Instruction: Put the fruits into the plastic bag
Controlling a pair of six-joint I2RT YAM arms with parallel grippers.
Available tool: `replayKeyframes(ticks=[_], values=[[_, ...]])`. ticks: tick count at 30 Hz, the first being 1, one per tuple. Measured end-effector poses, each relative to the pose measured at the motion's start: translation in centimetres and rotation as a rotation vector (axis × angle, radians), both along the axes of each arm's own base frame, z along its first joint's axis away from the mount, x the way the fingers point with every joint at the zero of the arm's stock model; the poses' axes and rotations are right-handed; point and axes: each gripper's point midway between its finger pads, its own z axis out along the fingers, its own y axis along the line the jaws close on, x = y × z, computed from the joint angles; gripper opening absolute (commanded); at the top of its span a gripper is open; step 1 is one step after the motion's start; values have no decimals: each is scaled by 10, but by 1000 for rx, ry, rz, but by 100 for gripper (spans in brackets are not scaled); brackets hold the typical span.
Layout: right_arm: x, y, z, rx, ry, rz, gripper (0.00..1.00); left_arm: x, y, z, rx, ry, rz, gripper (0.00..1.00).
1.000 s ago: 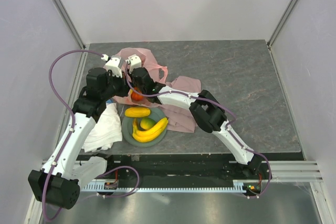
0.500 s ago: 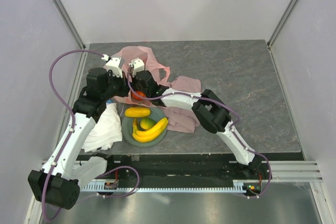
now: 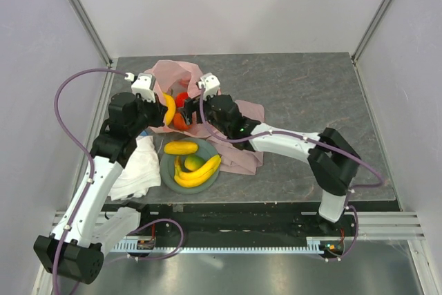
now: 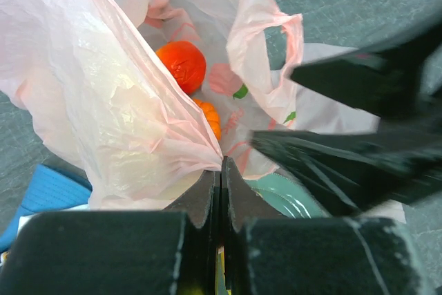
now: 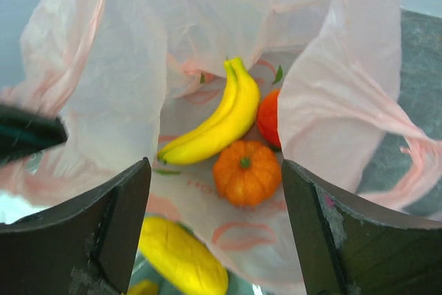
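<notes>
The pale-pink plastic bag (image 3: 181, 74) lies open at the back left. My left gripper (image 3: 156, 106) is shut on its near rim (image 4: 207, 150) and holds it up. Inside the bag lie a banana (image 5: 228, 112), a small orange pumpkin (image 5: 246, 170) and a red round fruit (image 5: 268, 117). My right gripper (image 3: 196, 114) is open and empty just above the bag mouth, over the pumpkin. The grey-green plate (image 3: 168, 176) holds a bunch of bananas (image 3: 200, 173) and a small green-yellow fruit (image 3: 194, 162). The yellow oblong fruit (image 3: 181, 148) rests on its far rim.
A dusty-pink cloth (image 3: 242, 139) lies under my right arm, right of the plate. A white cloth (image 3: 138, 164) lies left of the plate, with a blue object (image 4: 48, 191) beside it. Frame posts stand at the back corners.
My right arm has drawn back to the right, out of the bag, and its gripper is open. A banana now lies in the bag. My left gripper still holds the rim.
</notes>
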Motion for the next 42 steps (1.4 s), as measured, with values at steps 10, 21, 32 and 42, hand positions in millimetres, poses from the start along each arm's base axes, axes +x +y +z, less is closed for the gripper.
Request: replayKeyframes(ticks=[10,21,32,42], values=[[17,-76,-42,-59,183,-163,79,1,4,-6,10,10,20,2],[61,-128,-92,25,361,-209,73,2,3,-11,14,25,19,2],[76,-107,-128,95,432,-75,66,4,3,-15,17,37,19,2],[75,-118,-128,110,430,-121,65,5,3,-19,20,49,20,1]])
